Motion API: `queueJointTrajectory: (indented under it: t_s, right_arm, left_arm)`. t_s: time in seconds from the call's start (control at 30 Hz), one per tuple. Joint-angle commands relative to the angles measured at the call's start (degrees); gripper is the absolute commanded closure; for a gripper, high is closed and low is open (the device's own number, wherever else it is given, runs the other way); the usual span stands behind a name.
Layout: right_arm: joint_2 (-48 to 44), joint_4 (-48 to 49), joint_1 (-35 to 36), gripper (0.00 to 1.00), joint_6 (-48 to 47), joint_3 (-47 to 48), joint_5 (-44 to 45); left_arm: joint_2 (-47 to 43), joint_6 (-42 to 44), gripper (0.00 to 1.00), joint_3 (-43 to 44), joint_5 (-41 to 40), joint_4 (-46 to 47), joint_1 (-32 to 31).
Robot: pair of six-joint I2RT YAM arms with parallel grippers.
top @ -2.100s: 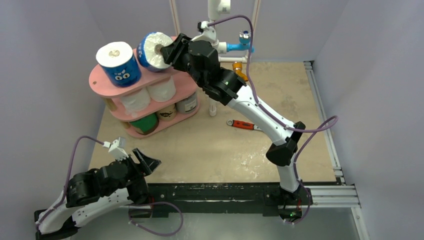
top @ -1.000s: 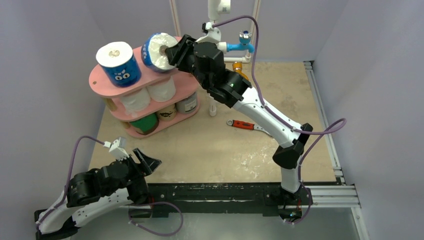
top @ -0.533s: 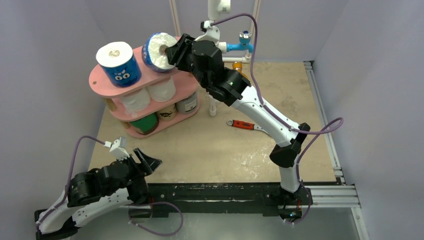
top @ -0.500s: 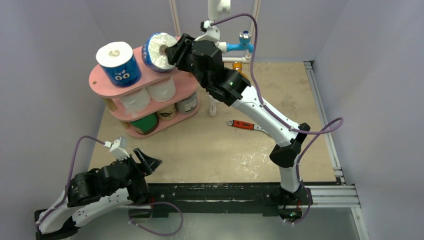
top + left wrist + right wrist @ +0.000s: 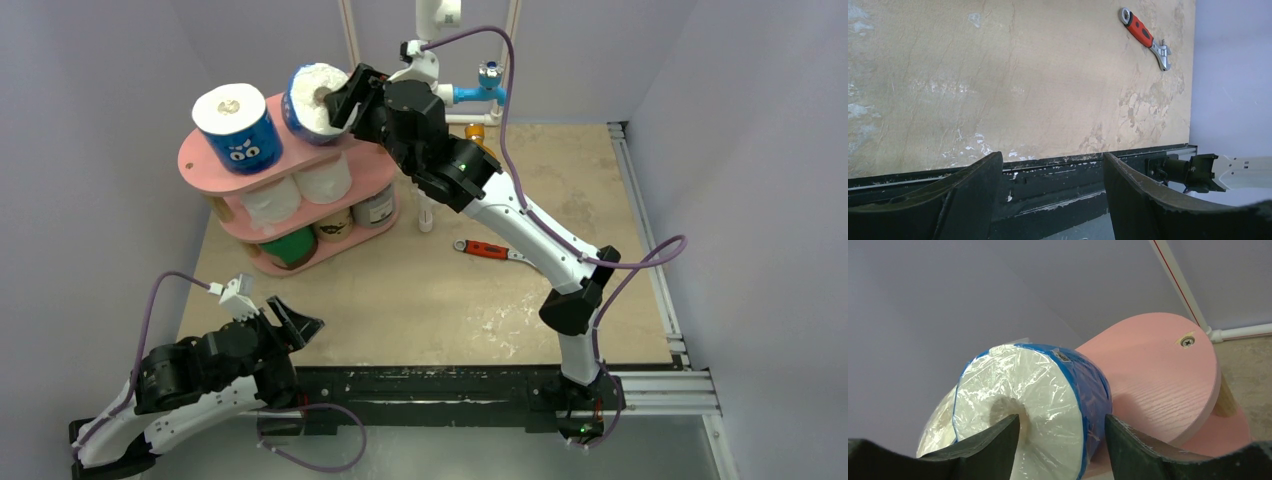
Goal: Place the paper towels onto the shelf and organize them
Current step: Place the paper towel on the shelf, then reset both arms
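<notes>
The pink three-tier shelf (image 5: pixel 200 162) stands at the far left. A blue-wrapped paper towel roll (image 5: pixel 312 97) rests tilted on the right of its top board (image 5: pixel 1158 370). My right gripper (image 5: pixel 345 100) is opening around it, one finger in the core and one outside the wrapper (image 5: pixel 1062 420). Another blue printed roll (image 5: pixel 238 125) stands upright on the left of the top board. Two white rolls (image 5: pixel 270 200) sit on the middle tier. Green (image 5: pixel 290 247), brown and grey containers fill the bottom tier. My left gripper (image 5: pixel 290 325) is open and empty (image 5: pixel 1050 157) at the near left.
A red-handled wrench (image 5: pixel 485 249) lies mid-table, also in the left wrist view (image 5: pixel 1143 32). A white pipe frame with a blue tap (image 5: pixel 480 92) and an orange tap stands behind the right arm. Purple walls close in on all sides.
My right gripper has moved the blue-wrapped roll slightly left over the top board and turned it more upright. The left arm has not moved.
</notes>
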Motion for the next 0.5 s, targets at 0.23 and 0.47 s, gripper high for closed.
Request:
queueJointTrajectory:
  t_s: [0.23, 0.47]
  right_arm:
    - [-2.48, 3.12, 0.30, 0.34, -1.27, 0.61, -0.90]
    - [-2.39, 3.12, 0.32, 0.34, -1.16, 0.42, -1.14]
  left_arm:
    - [0.84, 1.27, 0.28, -0.53, -0.98, 1.05, -0.17]
    - [0.75, 1.37, 0.28, -0.53, -1.01, 1.03, -0.19]
